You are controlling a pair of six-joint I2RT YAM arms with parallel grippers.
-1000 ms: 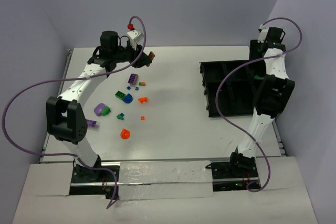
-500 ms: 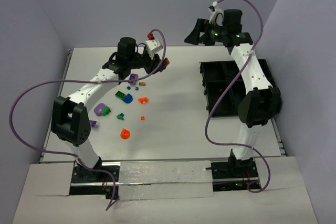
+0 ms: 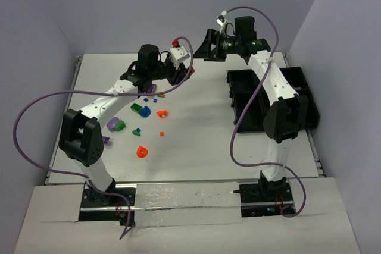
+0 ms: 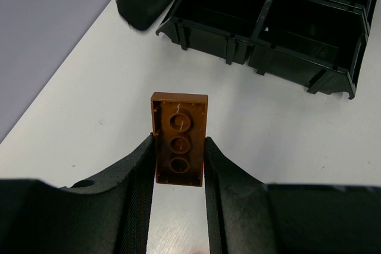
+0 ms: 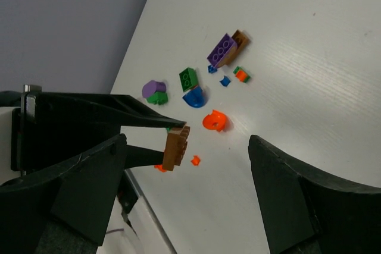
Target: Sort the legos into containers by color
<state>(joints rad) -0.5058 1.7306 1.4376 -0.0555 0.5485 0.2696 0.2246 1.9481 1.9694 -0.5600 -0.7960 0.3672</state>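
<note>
A second ago our right hand (image 3: 202, 50) was way over on the far side, above the black tray (image 4: 280, 52). Now it has swung across, up in the air, and it points at our left hand (image 4: 178, 153). Our left hand has moved too. It has come a bit toward the middle, bringing the brown brick (image 4: 178, 138) with it. So the two hands are now near each other, above the far part of the white surface (image 3: 196, 135).

We think this means the brick is about to go from one hand to the other. The right hand can reach the tray, so it could drop the brick into a box there. No brown brick shows in the tray yet.

Our left hand is clamped on the brown brick. Its two fingers press the long sides, and most of the brick sticks out past the tips, with its hollow side facing the wrist camera.

Our right hand has its fingers wide apart and holds nothing. From its own camera the brick shows in the gap between the fingers, but we cannot tell if it is really in there yet.

The other legos (image 3: 141, 109) lie on the surface, down near the left arm, not sorted yet.
</note>
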